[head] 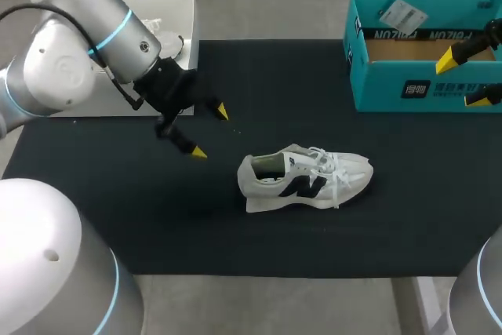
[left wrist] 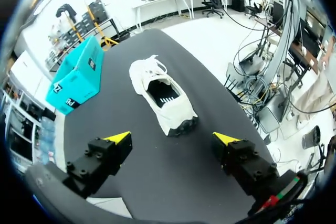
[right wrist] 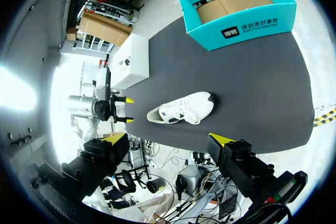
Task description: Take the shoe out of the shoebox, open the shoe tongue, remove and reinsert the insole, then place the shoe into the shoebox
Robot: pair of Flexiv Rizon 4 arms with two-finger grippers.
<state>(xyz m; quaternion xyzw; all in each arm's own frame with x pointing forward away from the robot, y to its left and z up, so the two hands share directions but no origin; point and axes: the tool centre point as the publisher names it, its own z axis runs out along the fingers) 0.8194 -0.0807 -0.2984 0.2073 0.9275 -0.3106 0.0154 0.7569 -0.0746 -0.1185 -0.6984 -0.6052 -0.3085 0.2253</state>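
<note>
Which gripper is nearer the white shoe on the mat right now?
Left. The left gripper hangs open beside the heel end of the shoe, apart from it. The right gripper is open over by the teal shoebox, farther off.

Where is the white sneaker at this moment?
In the head view the white sneaker lies near the middle of the black mat, outside the teal shoebox at the far right, with the open left hand to its left.

The shoebox (head: 423,76) runs off the head view's right edge. The right gripper (head: 461,82) shows there only as two fingers, its arm cut off. At far left, the left arm (head: 78,60) covers part of a white box (head: 176,13) and a pale thing (head: 169,40) on it, too hidden to name.
</note>
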